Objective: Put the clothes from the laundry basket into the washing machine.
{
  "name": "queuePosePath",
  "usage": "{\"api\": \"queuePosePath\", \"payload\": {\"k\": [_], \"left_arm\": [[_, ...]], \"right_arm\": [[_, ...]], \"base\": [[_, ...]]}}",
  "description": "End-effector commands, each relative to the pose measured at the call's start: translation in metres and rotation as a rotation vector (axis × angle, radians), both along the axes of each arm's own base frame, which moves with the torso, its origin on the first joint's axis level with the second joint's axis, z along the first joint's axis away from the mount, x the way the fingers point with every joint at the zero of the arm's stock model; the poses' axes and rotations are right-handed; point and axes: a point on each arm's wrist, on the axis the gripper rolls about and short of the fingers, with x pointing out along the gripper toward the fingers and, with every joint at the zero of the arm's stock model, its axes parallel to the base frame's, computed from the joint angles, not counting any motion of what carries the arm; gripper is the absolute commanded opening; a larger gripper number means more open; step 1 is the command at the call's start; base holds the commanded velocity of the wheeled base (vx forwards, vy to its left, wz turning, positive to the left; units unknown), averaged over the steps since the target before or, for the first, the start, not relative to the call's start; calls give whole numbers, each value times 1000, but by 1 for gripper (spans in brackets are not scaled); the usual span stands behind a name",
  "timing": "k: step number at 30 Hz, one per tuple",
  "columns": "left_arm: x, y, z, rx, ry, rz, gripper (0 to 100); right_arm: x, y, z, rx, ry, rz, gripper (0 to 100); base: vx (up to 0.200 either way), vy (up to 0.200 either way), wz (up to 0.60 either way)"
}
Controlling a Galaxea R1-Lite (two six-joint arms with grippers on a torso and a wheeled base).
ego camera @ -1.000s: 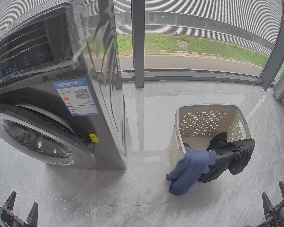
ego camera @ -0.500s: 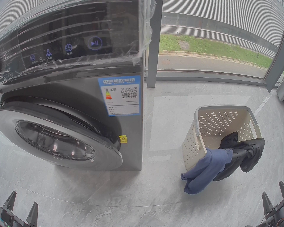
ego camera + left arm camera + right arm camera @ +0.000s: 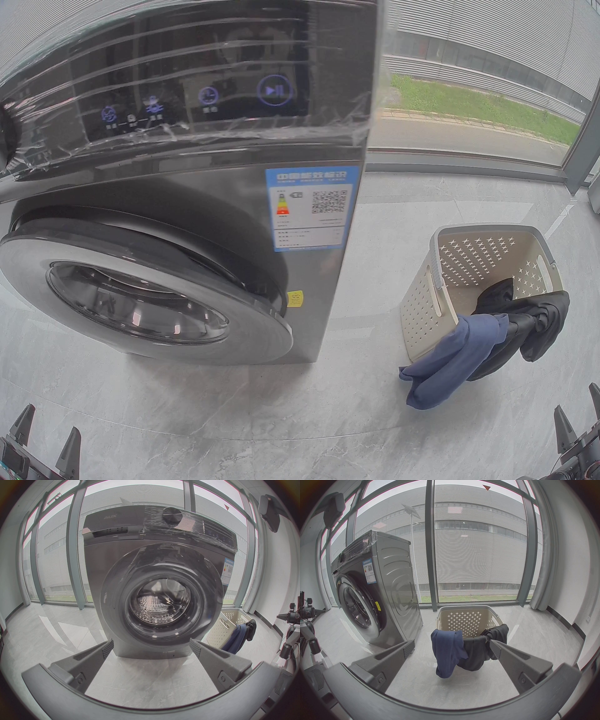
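Blue garment (image 3: pixel 453 365) and black garment (image 3: pixel 537 315) draped over cream perforated laundry basket (image 3: pixel 417 307), grey washing machine (image 3: pixel 187 187) shut, left pincer (image 3: pixel 150 643), right pincer (image 3: pixel 451 642) spread wide, empty

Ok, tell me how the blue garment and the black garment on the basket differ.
The blue garment hangs lower outside the laundry basket than the black garment. The black garment spreads wider along the rim and reaches partly inside; the blue garment hangs almost wholly outside. Both drape over the same rim, touching.
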Motion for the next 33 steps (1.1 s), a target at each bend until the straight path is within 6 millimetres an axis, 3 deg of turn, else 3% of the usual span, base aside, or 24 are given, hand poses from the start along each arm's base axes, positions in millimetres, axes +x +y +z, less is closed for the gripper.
{"api": "queuePosePath", "payload": {"k": [1, 10, 25, 33], "left_arm": [[0, 0, -5, 0, -2, 0, 100], [0, 0, -5, 0, -2, 0, 100], [0, 0, -5, 0, -2, 0, 100], [0, 0, -5, 1, -2, 0, 100]], "right_arm": [[0, 0, -5, 0, 1, 1, 100], [0, 0, -5, 0, 1, 1, 100], [0, 0, -5, 0, 1, 1, 100], [0, 0, -5, 0, 1, 1, 100]], "base": [[0, 0, 0], [0, 0, 0], [0, 200, 0], [-50, 0, 0]]}}
